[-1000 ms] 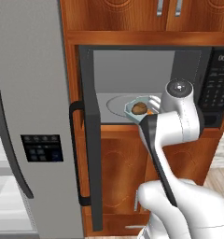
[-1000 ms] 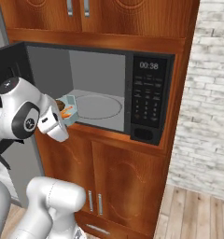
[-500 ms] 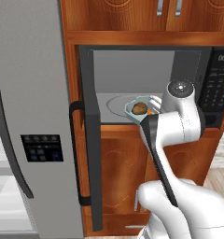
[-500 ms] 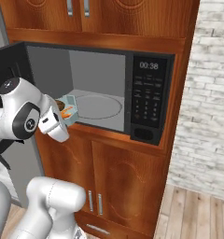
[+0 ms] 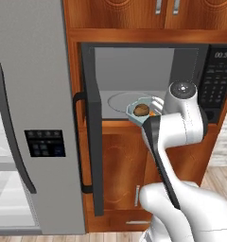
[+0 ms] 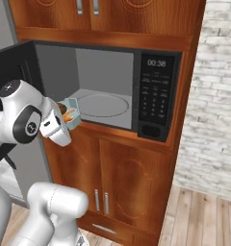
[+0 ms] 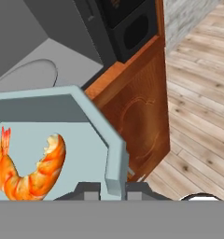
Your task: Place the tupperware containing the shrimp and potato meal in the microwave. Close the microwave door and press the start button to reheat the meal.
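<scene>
The gripper (image 7: 115, 189) is clamped on the rim of the tupperware (image 5: 140, 112), holding it level so the potato (image 5: 142, 110) and shrimp (image 7: 32, 165) stay in, just at the front edge of the microwave (image 6: 108, 96) cavity, whose door (image 5: 89, 127) stands wide open.

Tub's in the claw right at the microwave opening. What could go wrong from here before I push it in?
1. The claw pinches only one wall of the tupperware, so the tub could tilt or slip and spill the shrimp and potato.
2. The tub hangs at the front lip of the microwave, about level with its floor; carried too low, it could catch the edge.
3. The microwave door stands open just left of the arm; a wide swing might strike it.
</scene>
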